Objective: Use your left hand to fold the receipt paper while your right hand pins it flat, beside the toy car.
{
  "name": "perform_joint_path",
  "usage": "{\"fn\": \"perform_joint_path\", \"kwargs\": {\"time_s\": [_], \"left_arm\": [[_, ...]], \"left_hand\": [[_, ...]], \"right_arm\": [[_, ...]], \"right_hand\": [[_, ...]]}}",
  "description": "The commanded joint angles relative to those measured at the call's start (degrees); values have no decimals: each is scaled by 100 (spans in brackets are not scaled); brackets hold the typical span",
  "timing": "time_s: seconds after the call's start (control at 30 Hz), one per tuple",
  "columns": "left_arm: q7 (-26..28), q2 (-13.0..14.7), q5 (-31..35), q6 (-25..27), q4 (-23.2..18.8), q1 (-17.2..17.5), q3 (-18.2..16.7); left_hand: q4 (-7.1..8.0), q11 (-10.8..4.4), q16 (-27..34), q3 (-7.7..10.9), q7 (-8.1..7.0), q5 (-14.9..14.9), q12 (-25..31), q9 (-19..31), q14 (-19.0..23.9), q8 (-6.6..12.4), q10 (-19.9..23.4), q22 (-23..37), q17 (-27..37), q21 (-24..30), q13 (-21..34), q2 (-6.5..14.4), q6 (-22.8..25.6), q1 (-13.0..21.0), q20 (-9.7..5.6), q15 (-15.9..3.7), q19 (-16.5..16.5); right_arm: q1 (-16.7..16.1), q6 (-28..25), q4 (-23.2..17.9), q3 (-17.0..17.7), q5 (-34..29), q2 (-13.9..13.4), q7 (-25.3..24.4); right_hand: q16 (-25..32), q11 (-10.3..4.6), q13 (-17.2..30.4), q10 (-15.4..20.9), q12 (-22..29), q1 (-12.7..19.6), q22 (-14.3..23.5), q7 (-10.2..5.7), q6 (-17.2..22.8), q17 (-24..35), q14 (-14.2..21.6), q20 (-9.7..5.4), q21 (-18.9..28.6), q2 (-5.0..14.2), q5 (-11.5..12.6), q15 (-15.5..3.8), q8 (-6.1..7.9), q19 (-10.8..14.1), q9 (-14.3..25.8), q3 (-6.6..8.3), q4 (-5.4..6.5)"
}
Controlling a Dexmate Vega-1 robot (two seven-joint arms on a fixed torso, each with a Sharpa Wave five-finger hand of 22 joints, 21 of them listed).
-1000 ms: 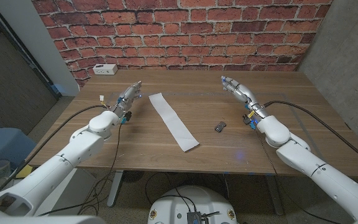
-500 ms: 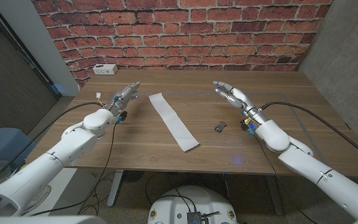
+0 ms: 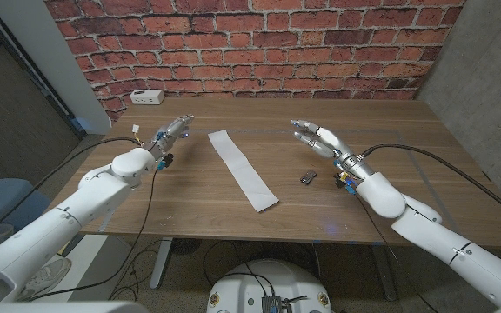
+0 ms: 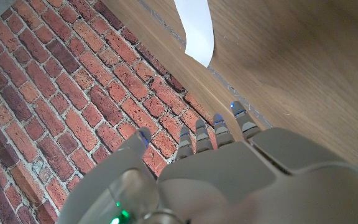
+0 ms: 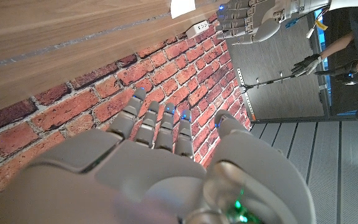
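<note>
A long white receipt strip (image 3: 243,167) lies flat on the wooden table (image 3: 407,143), running diagonally from the far left toward the near middle; one end shows as a white receipt tip (image 4: 197,28) and as a small receipt corner (image 5: 182,7). A small dark toy car (image 3: 309,177) sits to its right. My left hand (image 3: 172,133) hovers left of the strip's far end, fingers apart and empty, seen from behind as the left hand (image 4: 210,165). My right hand (image 3: 320,138) is raised above the table right of the strip and beyond the car, fingers spread, holding nothing.
A small white box (image 3: 149,96) stands at the table's far left corner by the brick wall (image 3: 259,43). In the right wrist view my left hand (image 5: 248,22) appears across the table, and a person (image 5: 353,56) stands at the picture's edge.
My right hand has swung left toward the receipt, passing beyond the toy car. My left arm has drawn back a little, its hand staying left of the strip's far end.
</note>
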Motion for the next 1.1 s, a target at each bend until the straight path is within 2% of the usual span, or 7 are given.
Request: {"fn": "perform_joint_path", "kwargs": {"time_s": [0.03, 0.67, 1.1], "left_arm": [[-15, 201, 185, 312, -123, -101, 68], [-269, 468, 541, 929, -140, -486, 320], [-471, 587, 801, 1162, -143, -725, 490]], "left_hand": [[-8, 22, -12, 43, -16, -15, 3, 17, 34, -10, 50, 17, 18, -10, 22, 62, 60, 77, 28, -11, 54], [-18, -5, -40, 85, -25, -40, -35, 21, 45, -42, 46, 20, 24, -28, 25, 64, 52, 104, 32, -25, 74], [-16, -15, -53, 108, -34, -51, -55, 23, 49, -58, 47, 21, 29, -40, 28, 69, 42, 114, 29, -50, 82]], "right_arm": [[-104, 148, -186, -57, -586, -45, -123], [-106, 192, -424, -270, -1526, -93, -180], [-50, 488, -407, -475, -2051, -110, -209]], "right_hand": [[48, 9, 26, 98, 44, 74, 32, -8, 115, 26, 101, -14, 59, -24, 0, -9, 28, 89, 16, 70, 7], [59, -18, 28, 277, 35, 159, 33, -27, 351, 39, 191, -24, 53, -25, -1, -133, 33, 156, 17, 171, -29], [99, -23, 29, 453, 36, 244, 34, -14, 598, 51, 326, -46, 66, -12, -6, -198, 49, 257, 19, 257, -64]]}}
